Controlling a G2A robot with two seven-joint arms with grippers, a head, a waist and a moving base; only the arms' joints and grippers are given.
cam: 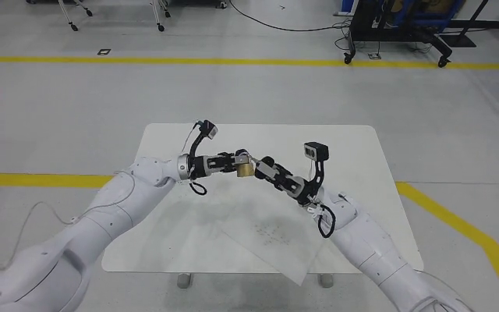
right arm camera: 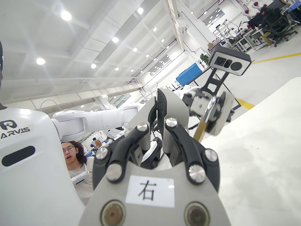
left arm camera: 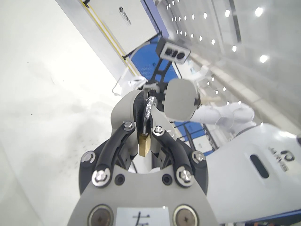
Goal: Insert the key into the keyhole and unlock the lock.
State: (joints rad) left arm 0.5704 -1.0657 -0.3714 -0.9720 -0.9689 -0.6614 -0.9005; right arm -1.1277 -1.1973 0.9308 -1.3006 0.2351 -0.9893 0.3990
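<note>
A small brass padlock [cam: 245, 168] is held above the white table [cam: 343, 148], near its middle. My left gripper [cam: 236, 163] is shut on its silver shackle [left arm camera: 148, 110], and the brass body [left arm camera: 144, 145] sits back between the fingers. My right gripper [cam: 260, 166] faces it from the other side, almost touching the lock. The right gripper [right arm camera: 158, 98] is shut on a thin metal sliver [right arm camera: 156, 89], which looks like the key. In the right wrist view the padlock [right arm camera: 201, 128] hangs from the left gripper [right arm camera: 215, 114] just beyond my fingertips.
A clear, wrinkled sheet [cam: 269, 234] covers part of the near half of the table. Yellow floor lines [cam: 234, 61] run behind and beside the table. Wheeled frames [cam: 398, 39] stand far back on the floor.
</note>
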